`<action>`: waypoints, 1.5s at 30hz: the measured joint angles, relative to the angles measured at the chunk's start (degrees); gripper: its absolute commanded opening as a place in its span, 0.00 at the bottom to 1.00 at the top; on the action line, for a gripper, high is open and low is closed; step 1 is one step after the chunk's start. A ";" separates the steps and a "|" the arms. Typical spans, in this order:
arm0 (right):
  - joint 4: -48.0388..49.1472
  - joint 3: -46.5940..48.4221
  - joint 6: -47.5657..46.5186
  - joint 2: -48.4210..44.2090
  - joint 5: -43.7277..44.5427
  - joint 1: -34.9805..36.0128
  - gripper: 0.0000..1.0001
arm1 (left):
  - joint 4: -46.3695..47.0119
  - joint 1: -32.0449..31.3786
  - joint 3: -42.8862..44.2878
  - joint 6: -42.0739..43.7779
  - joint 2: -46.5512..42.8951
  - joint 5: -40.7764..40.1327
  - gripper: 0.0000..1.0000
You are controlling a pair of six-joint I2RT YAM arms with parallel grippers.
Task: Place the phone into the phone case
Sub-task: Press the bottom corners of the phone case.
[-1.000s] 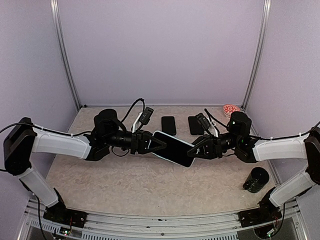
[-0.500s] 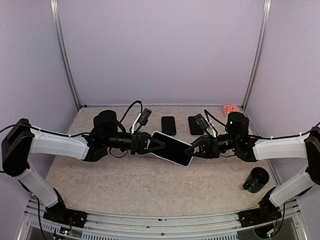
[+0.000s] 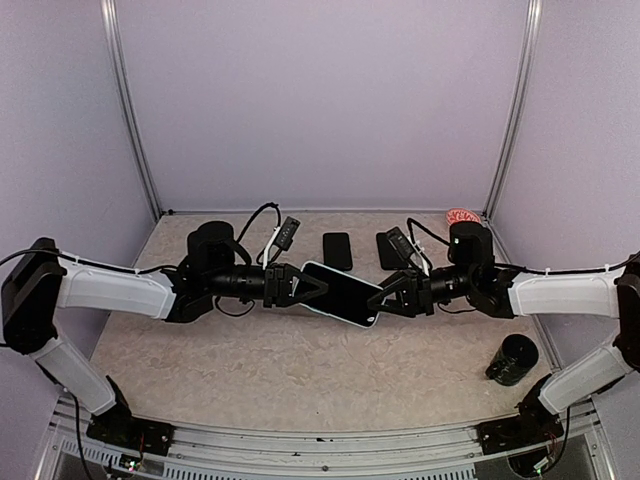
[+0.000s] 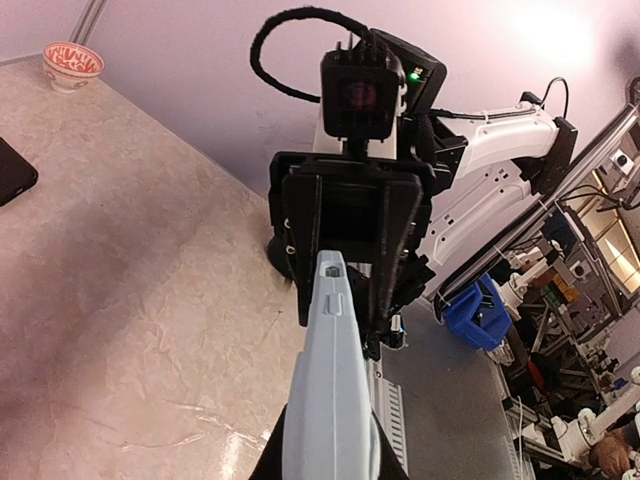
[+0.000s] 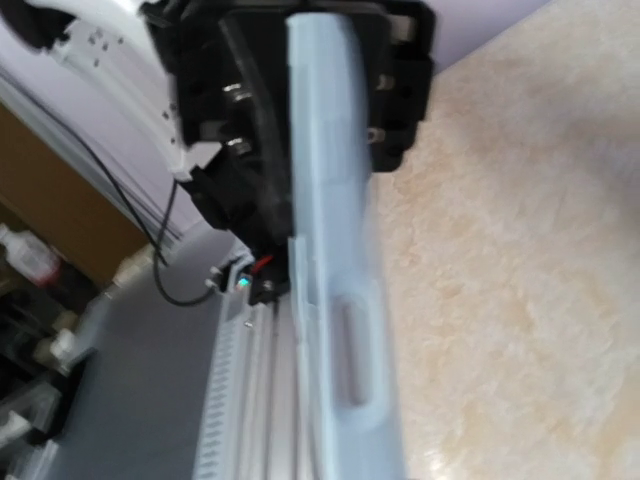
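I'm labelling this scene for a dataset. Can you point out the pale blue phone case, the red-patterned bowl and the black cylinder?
Pale blue phone case [image 4: 328, 400]: left wrist view, its narrow side edge.
Red-patterned bowl [image 3: 461, 216]: top view, its inside.
Black cylinder [image 3: 512, 360]: top view, its side wall.

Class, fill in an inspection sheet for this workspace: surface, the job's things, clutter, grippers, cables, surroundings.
Surface: beige marbled table.
Job's things: phone, dark face up, inside the light-blue case, held off the table between both arms; how fully it is seated is unclear.
Clutter: dark slab and second dark slab at the back; patterned bowl back right; black cylinder near right.
Grippers: left gripper shut on the case's end; right gripper at the opposite end, grip unclear.
Cables: left wrist cable and right wrist cable loop above the arms.
Surroundings: lilac walls, metal posts.
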 measured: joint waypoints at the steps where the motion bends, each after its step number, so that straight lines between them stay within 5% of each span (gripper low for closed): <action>1: -0.28 0.02 -0.24 -0.28 0.17 0.00 0.45 | -0.09 0.15 0.00 0.00 0.00 -0.17 0.00; 26: 7.54 -1.03 8.17 3.43 0.39 1.51 0.56 | 14.56 3.82 -9.29 -6.56 -2.58 -2.60 0.00; 45: 14.34 -1.01 13.86 6.32 0.37 3.45 0.30 | 21.24 3.87 -11.54 -8.74 -3.65 -3.32 0.00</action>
